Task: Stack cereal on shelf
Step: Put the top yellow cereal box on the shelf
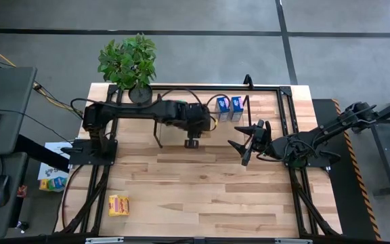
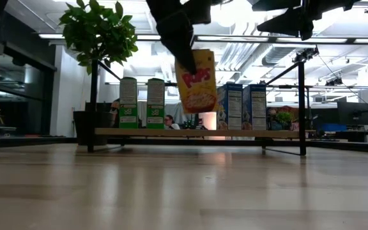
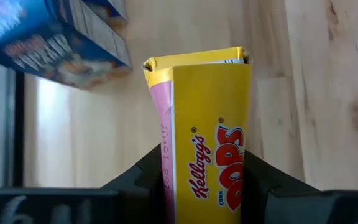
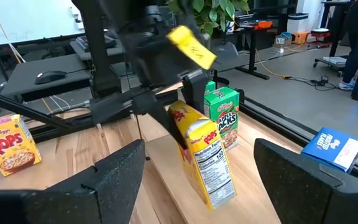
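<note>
My left gripper [image 1: 192,137] is over the shelf [image 2: 197,133] and shut on a yellow cereal box [image 2: 197,80], which hangs above the wooden board between the other boxes. Two green boxes [image 2: 142,102] stand upright on the board's left part and two blue boxes [image 2: 245,106] on its right part. A second yellow box [image 1: 118,205] lies on the table near the front left corner. My right gripper [image 1: 249,141] is open, in the air just right of the shelf, and touches nothing. My left gripper pinches the yellow box between its two fingers, on two opposite sides of its upper end [image 2: 190,59]. The fingers [image 3: 261,180] come from above, slanting down. The box is lifted clear of the board and hangs below the fingers, slightly tilted.
A potted plant [image 1: 128,62] stands at the table's far left corner beside the shelf. The shelf's thin black rods [image 2: 301,108] rise at its ends. A larger black frame [image 1: 286,129] runs round the table edge. Bare wood fills the near half of the table [image 1: 208,196].
</note>
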